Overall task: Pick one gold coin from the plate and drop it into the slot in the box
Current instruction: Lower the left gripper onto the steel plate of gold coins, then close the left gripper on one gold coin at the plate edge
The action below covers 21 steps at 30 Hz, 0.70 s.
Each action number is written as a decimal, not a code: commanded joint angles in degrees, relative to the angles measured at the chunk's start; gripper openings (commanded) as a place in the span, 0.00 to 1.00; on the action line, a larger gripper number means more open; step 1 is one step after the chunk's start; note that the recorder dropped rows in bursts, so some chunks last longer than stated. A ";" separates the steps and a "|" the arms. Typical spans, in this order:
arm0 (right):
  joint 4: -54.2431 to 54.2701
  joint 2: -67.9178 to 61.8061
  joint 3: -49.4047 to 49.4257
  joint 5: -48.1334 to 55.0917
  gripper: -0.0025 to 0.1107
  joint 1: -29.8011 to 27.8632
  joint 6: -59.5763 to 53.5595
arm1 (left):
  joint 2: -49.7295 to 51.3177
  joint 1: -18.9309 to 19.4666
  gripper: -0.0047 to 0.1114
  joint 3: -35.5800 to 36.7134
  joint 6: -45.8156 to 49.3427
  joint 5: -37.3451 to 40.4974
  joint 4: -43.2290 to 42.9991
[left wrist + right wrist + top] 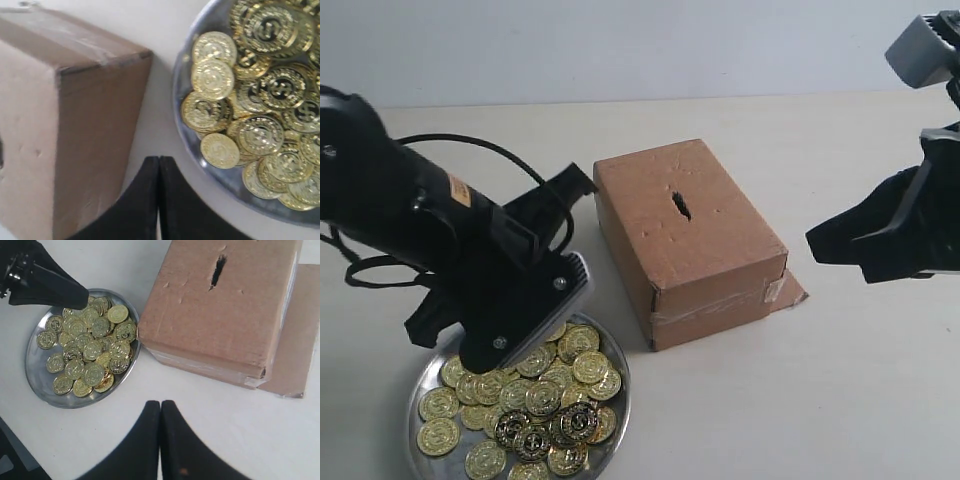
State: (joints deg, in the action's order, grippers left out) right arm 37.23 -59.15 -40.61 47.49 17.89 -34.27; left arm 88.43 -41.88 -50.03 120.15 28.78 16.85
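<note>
The silver plate (424, 372) holds a heap of gold coins (542, 396) at the front left. To its right stands the brown box (720, 255), with the dark slot (680, 205) in its top face. My left gripper (582, 184) hangs shut and empty between plate and box, its tips (159, 159) over bare table beside the plate (181, 95) and coins (252, 100). My right gripper (814, 238) floats to the right of the box, also shut with nothing in it (160, 402). From it I see the plate (34, 379), the coins (90, 350) and the slot (217, 271).
A loose cardboard flap (790, 290) lies flat at the box's taped end, also seen as the flap (295, 340) in the right wrist view. A black cable (470, 142) loops behind the left arm (45, 282), which overhangs the plate's far side.
</note>
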 commanded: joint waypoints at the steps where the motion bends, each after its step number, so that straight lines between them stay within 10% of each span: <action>1: -0.02 -0.08 0.14 -0.66 0.02 0.08 -0.73 | 5.57 -0.41 0.04 -4.00 -0.06 7.98 -6.12; 12: 0.24 0.65 0.14 0.41 0.02 0.08 -0.51 | 10.11 -8.39 0.06 -4.24 -0.61 10.09 -5.52; 18: 0.24 0.65 0.14 0.41 0.02 0.08 -0.51 | 10.24 -10.81 0.52 -3.41 -0.71 12.41 -6.00; 21: 0.24 0.65 0.14 0.41 0.02 0.08 -0.51 | 10.24 -10.81 0.58 -3.29 -0.15 11.77 -6.00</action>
State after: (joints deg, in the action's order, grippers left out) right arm 37.33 -58.80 -40.61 47.88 17.89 -34.35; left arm 98.73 -52.32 -53.64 119.95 40.47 11.09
